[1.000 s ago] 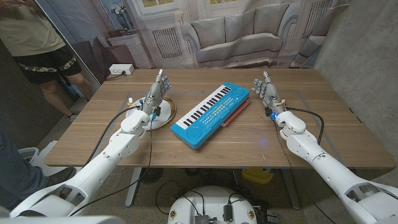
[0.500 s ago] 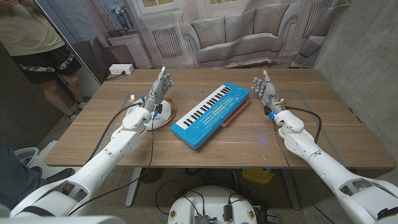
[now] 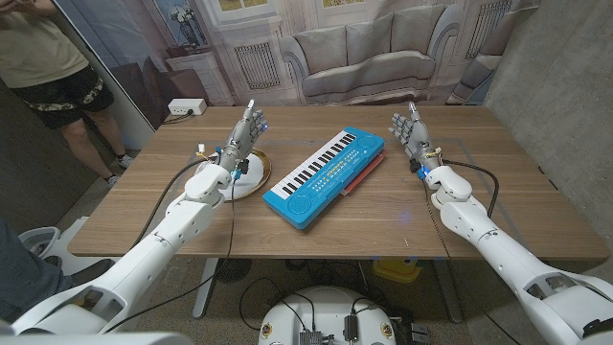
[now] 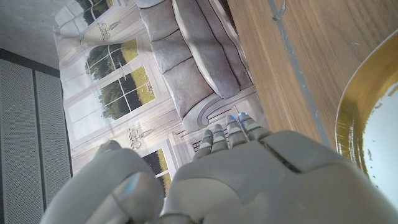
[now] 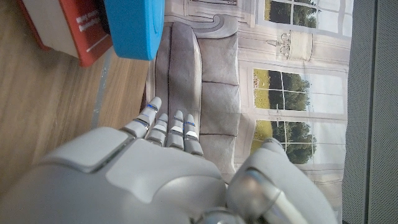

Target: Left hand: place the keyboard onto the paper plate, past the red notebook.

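Note:
A blue toy keyboard (image 3: 324, 174) lies slantwise mid-table, its far end resting on a red notebook (image 3: 367, 166). The paper plate (image 3: 257, 176), white with a gold rim, sits left of the keyboard; its rim (image 4: 364, 118) appears in the left wrist view. My left hand (image 3: 245, 136) stands upright over the plate's far right side, fingers straight and apart, holding nothing. My right hand (image 3: 409, 136) stands upright to the right of the notebook, fingers apart, empty. The keyboard's corner (image 5: 134, 28) and the notebook (image 5: 65, 28) appear in the right wrist view.
A person (image 3: 53, 57) stands at the far left beyond the table. A white power strip (image 3: 185, 107) lies on the table's far left corner. A backdrop with a printed sofa hangs behind. Bare wood lies in front of the keyboard and to the right.
My left hand has risen slightly over the plate. The person at the left has shifted a little. The keyboard, notebook and plate stay put.

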